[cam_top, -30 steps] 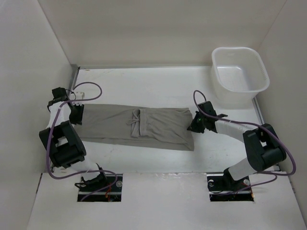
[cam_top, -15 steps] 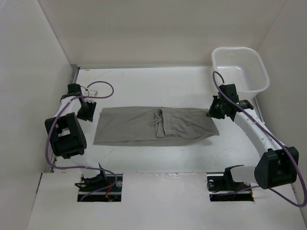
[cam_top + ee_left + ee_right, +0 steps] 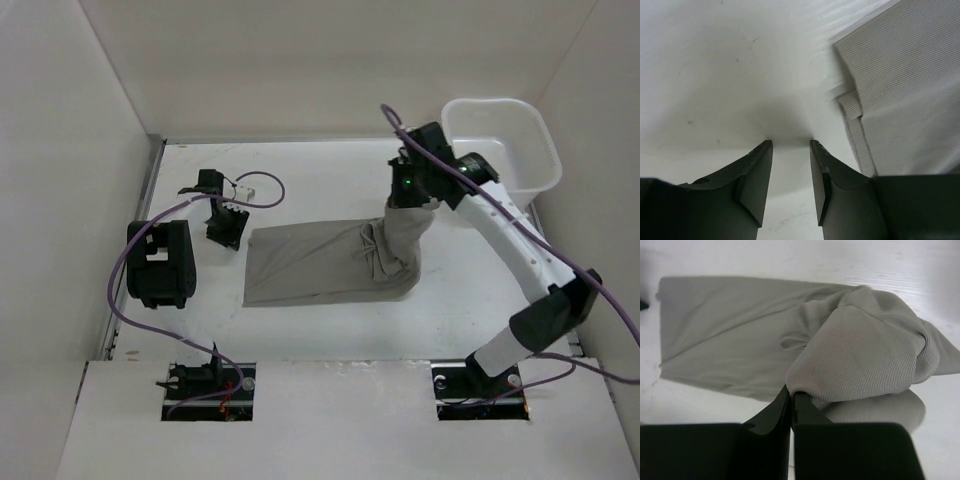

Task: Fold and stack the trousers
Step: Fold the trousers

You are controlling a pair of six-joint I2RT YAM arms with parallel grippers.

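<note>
Trousers [image 3: 310,262], one end pinched in right hand [image 3: 791,399], tips hidden, left hand [image 3: 790,150] narrow, empty

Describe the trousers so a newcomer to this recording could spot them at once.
On the white table, look left of the white tub in the far right corner. The trousers are the flat grey-taupe cloth, one end lifted in the right hand; unlike the rigid tub, they are soft and matte.

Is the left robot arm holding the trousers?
No, the left gripper has open jaws with only table showing between them, beside the trousers.
</note>
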